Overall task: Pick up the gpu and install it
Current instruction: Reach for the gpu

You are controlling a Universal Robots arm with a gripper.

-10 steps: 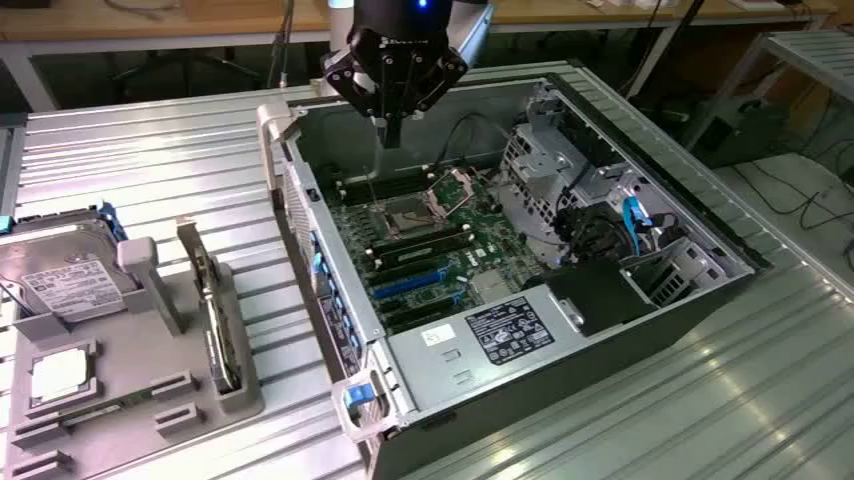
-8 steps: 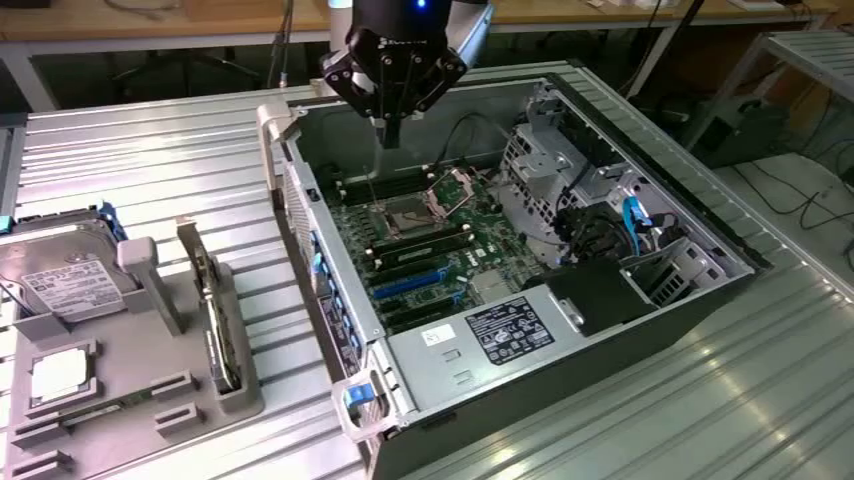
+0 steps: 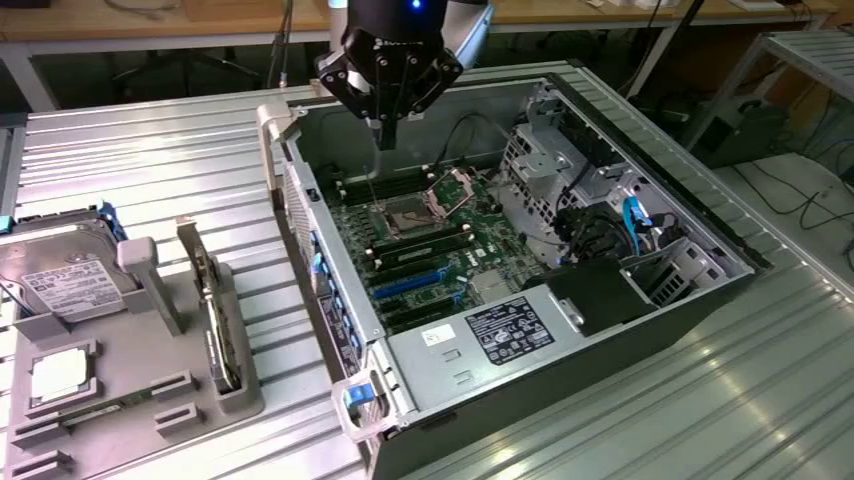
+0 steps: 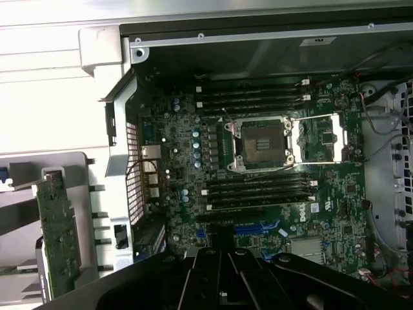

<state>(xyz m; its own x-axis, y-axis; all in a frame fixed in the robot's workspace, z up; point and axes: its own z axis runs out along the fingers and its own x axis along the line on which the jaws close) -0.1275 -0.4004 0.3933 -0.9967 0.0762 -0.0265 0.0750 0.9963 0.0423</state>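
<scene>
Above the open computer case (image 3: 441, 380), the gripper (image 3: 387, 140) hangs empty, fingers (image 3: 386, 128) pressed together; a clean pickup likely needs them spread, squared to the upright gpu (image 3: 218, 320).

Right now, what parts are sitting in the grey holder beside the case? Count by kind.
hard drive: 1
gpu: 1
processor chip: 1
memory stick: 1 (lying flat, hard to make out)
Total: 4

Hard drive (image 3: 60, 270) partly beyond the exterior view's left edge
</scene>
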